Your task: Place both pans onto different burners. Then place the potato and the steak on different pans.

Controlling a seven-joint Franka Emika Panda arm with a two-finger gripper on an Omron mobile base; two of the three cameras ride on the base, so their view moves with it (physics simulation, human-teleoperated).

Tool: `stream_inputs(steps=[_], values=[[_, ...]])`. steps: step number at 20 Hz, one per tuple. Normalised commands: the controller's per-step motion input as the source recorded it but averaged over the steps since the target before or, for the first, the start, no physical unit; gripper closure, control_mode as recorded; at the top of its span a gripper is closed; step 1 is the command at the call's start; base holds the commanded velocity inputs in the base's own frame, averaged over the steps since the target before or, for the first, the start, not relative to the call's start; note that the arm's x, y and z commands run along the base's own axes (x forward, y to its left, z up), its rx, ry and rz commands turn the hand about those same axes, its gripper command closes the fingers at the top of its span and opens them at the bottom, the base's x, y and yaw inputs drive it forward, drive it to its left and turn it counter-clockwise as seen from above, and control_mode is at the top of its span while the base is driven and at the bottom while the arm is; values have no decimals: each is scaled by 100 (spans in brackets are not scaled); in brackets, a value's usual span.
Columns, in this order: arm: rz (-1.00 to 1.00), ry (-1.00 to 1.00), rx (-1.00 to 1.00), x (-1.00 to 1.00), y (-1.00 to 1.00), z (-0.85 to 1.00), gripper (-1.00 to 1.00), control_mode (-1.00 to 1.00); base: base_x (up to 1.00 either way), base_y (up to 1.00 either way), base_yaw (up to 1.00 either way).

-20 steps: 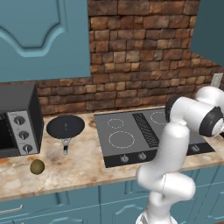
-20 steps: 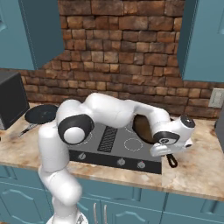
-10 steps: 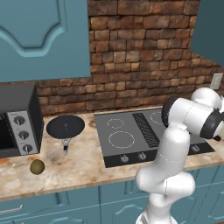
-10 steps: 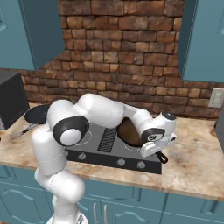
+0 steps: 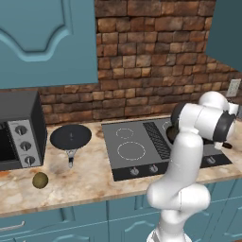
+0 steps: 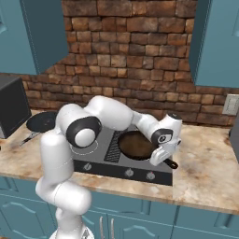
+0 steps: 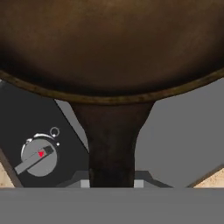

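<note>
Brown skillet [image 6: 136,144] at centre of the right base view, over the cooktop's [image 6: 100,161] right side, handle pinched in the closed gripper [image 6: 163,156]. Black pan [image 5: 71,136] and potato [image 5: 40,179] waiting at left of the left base view. Risk: tipping or skidding off the burner if released off-centre or while tilted.

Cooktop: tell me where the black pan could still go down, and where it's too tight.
The two left burners are bare, bordered by the ribbed strip and the cooktop's left edge. The right side is crowded: the brown skillet sits there with the gripper shut on its handle. The black pan waits on the counter, between microwave and cooktop.
</note>
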Motion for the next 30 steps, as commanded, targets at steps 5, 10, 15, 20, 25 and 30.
stream_inputs(steps=[5, 10, 15, 20, 25, 30], values=[[1, 0, 0, 31, -25, -10, 100, -100, 0, 0, 0], [0, 0, 0, 10, -34, -12, 100, -100, 0, 0, 0], [0, 0, 0, 0, -11, -18, 100, -100, 0, 0, 0], [0, 1, 0, 0, 0, -7, 100, -100, 0, 0, 0], [0, 0, 0, 2, 0, 0, -100, -100, 0, 0, 0], [0, 0, 0, 0, 0, 2, -100, -100, 0, 0, 0]])
